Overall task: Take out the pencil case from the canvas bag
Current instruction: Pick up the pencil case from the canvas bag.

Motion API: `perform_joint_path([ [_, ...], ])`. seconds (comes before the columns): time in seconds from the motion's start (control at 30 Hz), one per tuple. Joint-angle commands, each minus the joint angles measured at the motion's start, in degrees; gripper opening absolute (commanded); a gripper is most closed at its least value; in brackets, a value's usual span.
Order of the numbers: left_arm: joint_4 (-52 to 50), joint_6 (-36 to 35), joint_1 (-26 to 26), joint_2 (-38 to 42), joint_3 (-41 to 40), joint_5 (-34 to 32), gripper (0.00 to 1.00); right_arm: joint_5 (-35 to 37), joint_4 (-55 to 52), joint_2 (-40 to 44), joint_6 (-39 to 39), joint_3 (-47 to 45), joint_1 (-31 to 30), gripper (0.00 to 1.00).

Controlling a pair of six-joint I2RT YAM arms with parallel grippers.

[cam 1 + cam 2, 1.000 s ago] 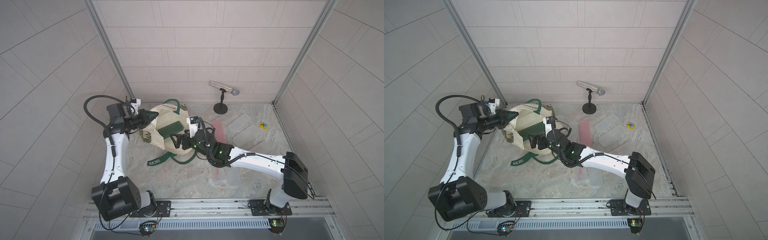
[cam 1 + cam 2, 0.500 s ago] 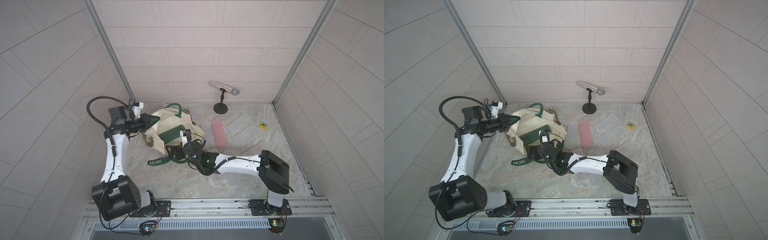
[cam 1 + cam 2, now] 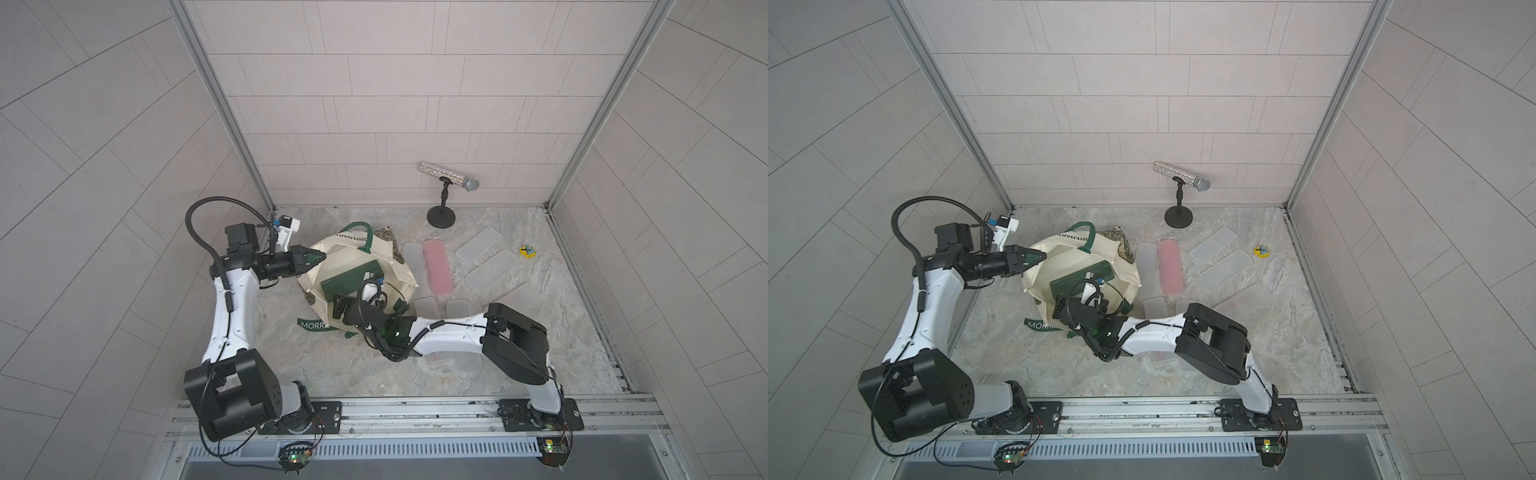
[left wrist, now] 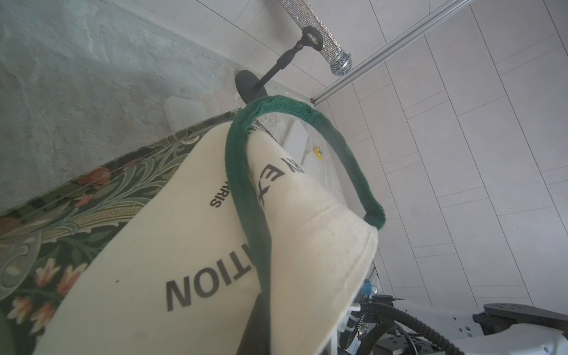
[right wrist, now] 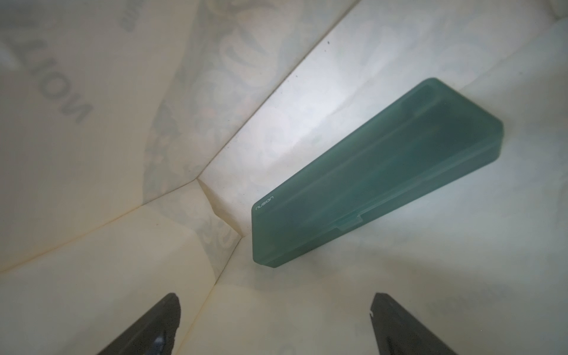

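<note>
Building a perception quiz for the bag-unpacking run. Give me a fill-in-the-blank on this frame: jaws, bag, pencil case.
1. The left jaws are ____ on the rim of the canvas bag.
2. The right jaws stand ____, holding nothing.
3. The green pencil case lies ____ the bag.
4. The microphone sits on a ____ stand.
Missing words: shut; open; inside; black.

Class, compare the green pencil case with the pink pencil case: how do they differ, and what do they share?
Colour: the green pencil case is translucent teal-green, the pink pencil case pink. Place: the green one lies inside the canvas bag; the pink one lies outside it on the table. Attention: the right gripper, jaws open, faces the green one, not the pink one. Both are long, flat cases.
</note>
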State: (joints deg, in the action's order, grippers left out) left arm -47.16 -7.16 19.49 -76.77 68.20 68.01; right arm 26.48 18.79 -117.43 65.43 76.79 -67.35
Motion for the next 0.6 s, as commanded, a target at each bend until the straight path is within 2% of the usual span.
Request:
perform_joint_path([
  [0.0, -7.1, -9.8, -0.1, -1.4, 1.8, 4.1, 0.0, 1.5, -2.0, -2.6, 8.3, 3.0, 0.4, 0.99],
  [0.17, -14.0, -18.0, -0.2, -2.4, 2.9, 5.2, 0.0, -3.6, -3.9, -7.7, 16.7, 6.3, 2.8, 0.97],
  [0.3, -16.1, -20.5, -0.5, -1.9, 2.9, 4.5, 0.0, -6.6, -1.7, -11.6, 22.5, 8.1, 4.1, 0.97],
  [0.57, -19.0, -22.6, -0.6, -1.0, 2.7, 5.1, 0.0, -7.5, 1.8, -16.1, 25.2, 11.9, 5.9, 0.97],
])
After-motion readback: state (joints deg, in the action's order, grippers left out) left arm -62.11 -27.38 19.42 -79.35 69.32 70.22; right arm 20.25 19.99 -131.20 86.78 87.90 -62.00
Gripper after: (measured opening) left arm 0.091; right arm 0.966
